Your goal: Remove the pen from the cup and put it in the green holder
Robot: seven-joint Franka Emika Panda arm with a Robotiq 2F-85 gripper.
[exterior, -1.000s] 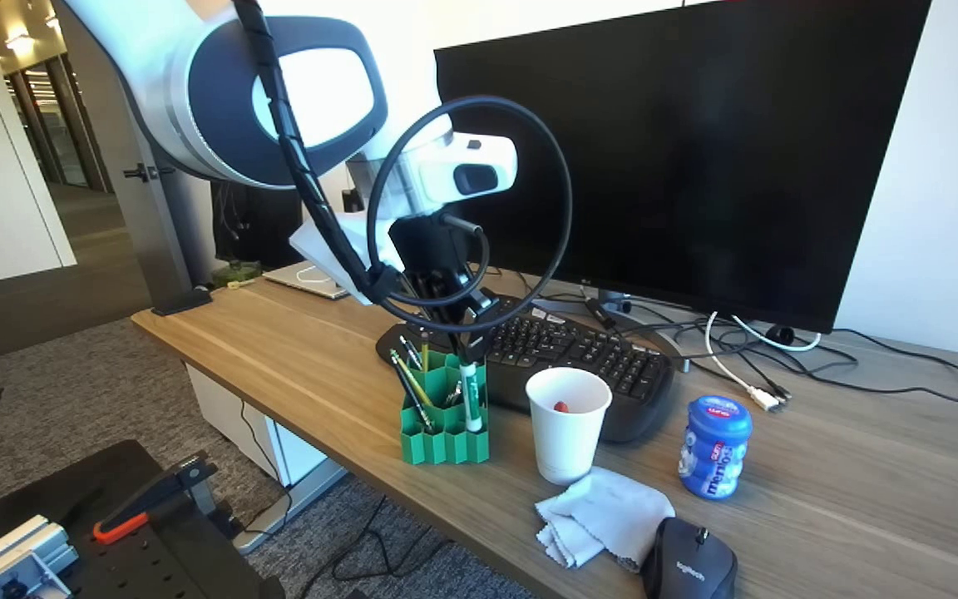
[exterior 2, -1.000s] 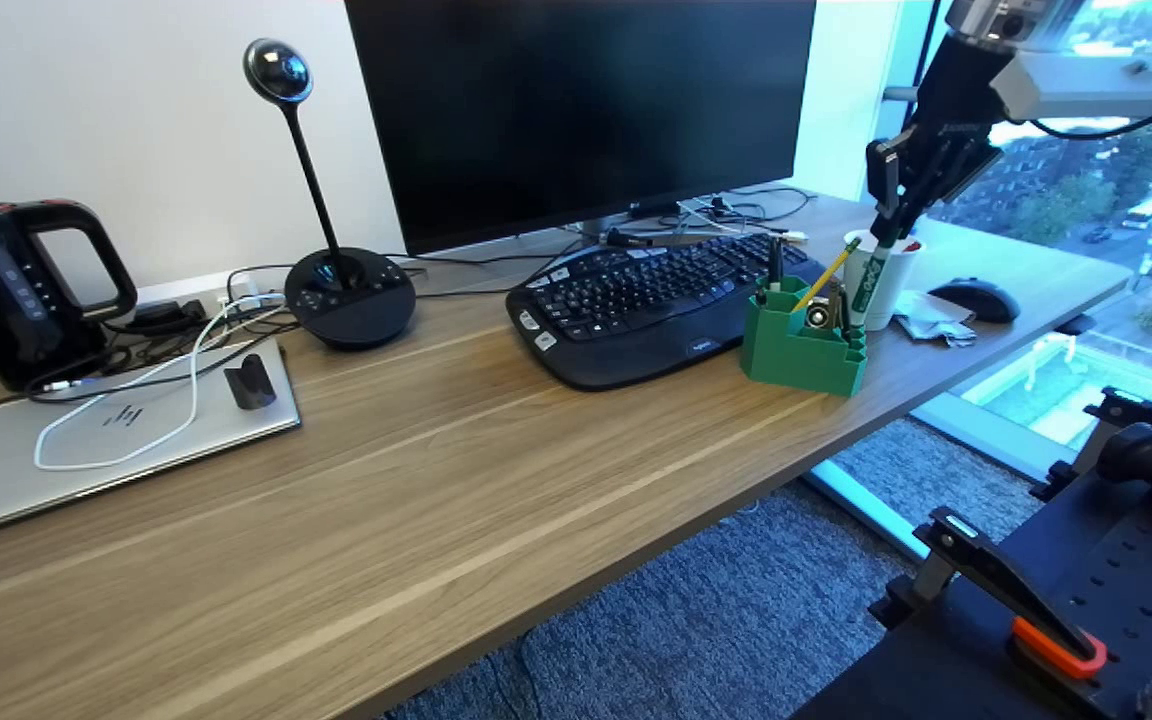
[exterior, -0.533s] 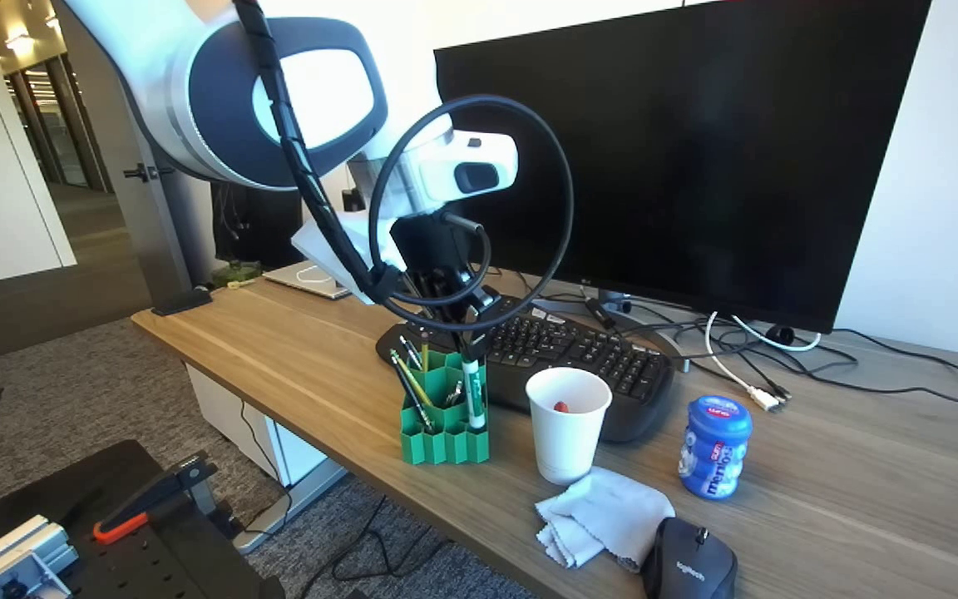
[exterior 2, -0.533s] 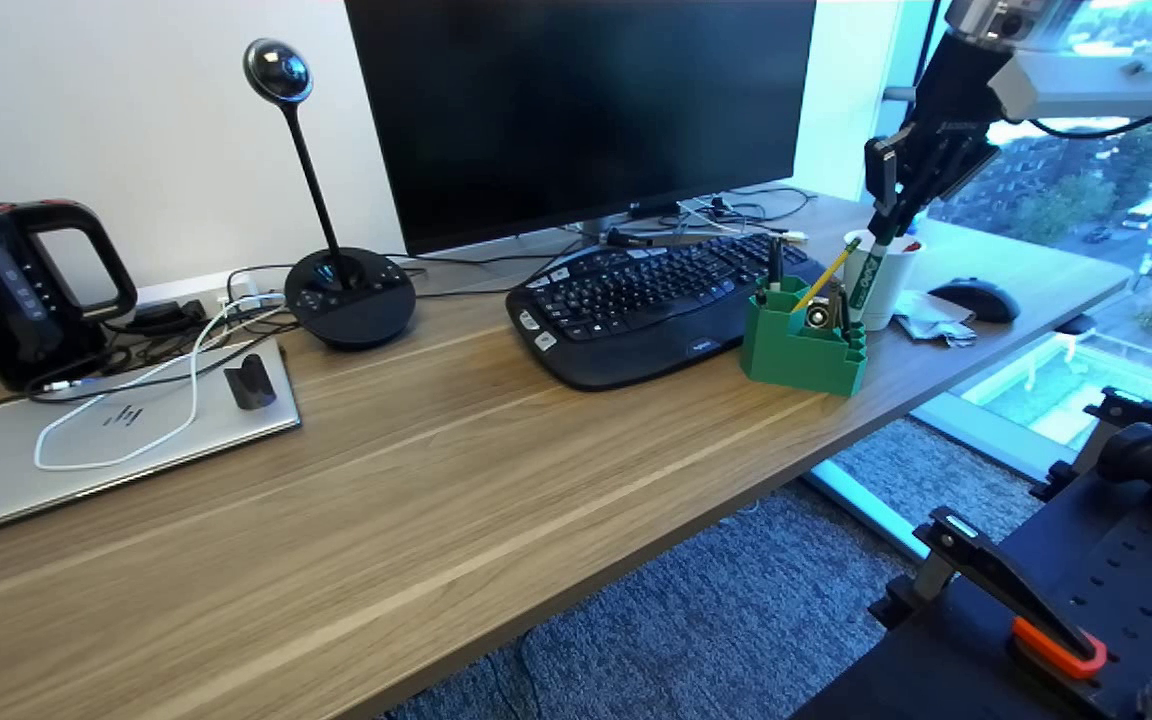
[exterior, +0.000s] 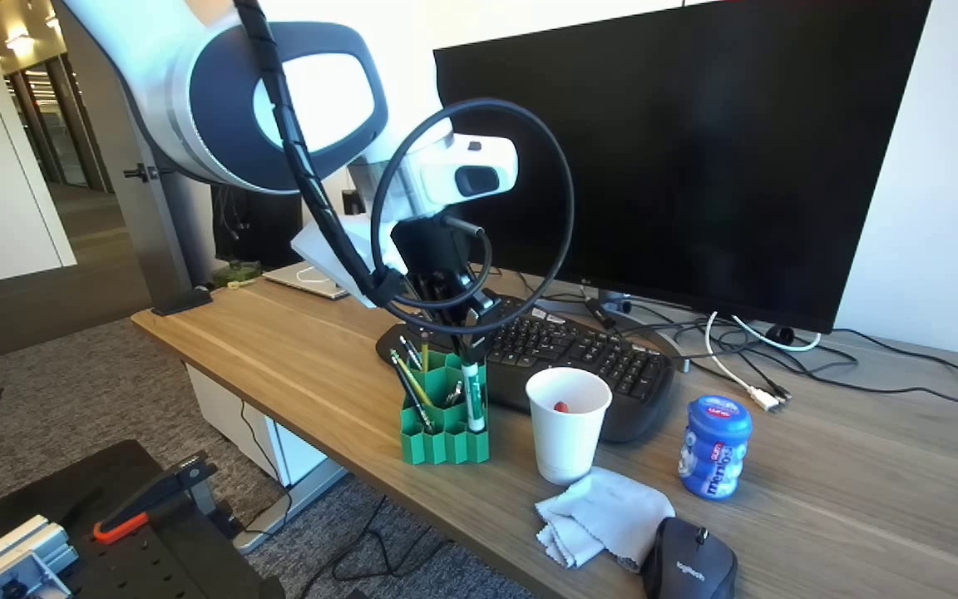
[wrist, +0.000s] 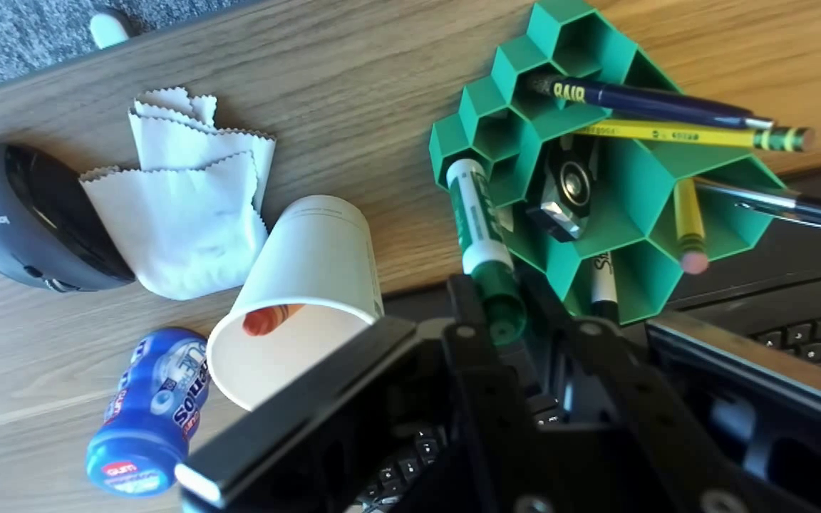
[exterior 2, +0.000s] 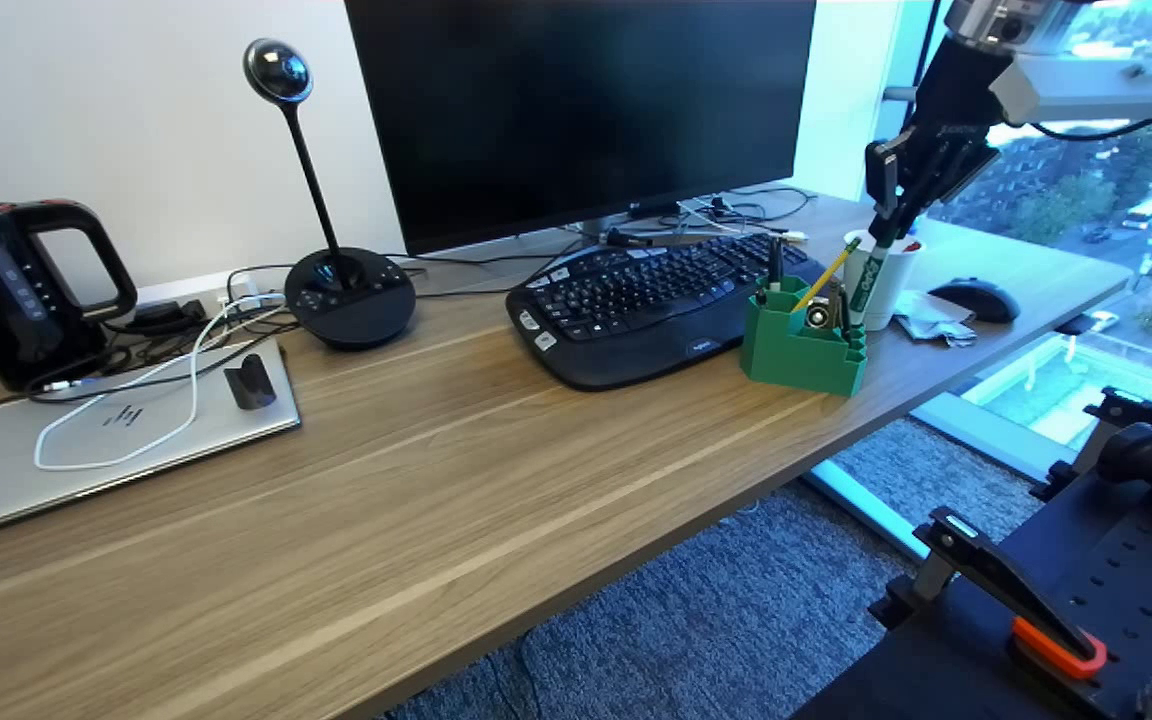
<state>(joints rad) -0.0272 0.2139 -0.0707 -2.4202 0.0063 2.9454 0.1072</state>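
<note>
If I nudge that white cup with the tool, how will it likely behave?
The white cup would probably tip readily, since it tapers to a narrower base. It's likely light: only a red crayon-like stick shows inside. Its thin rim suggests it may dent if squeezed.

1 cup (wrist: 314, 253), 1 holder (exterior 2: 798, 358), 2 pencils (wrist: 695, 134) show.
</note>
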